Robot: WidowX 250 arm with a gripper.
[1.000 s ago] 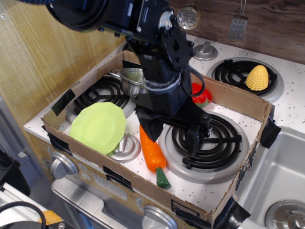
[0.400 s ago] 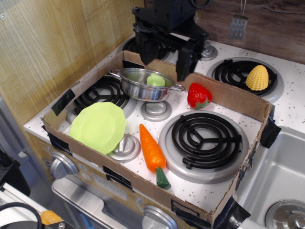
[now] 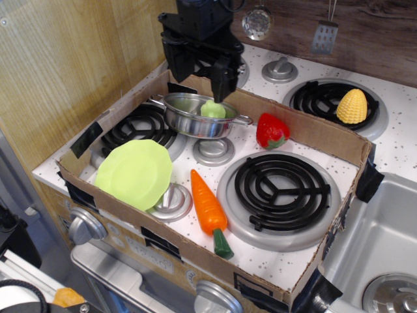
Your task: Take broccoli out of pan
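We are at the approach step: our hand (image 3: 197,67) hangs empty above the pan (image 3: 190,116), jaws spread wide and pointing down. The broccoli (image 3: 213,109) sits inside the pan, just below the hand and slightly to the right of its centre line. Next, we judge that the hand must shift a little right, descend between the rims, and close on the broccoli. The pan holds nothing else. The plate (image 3: 135,173), nearer the camera, is bare.
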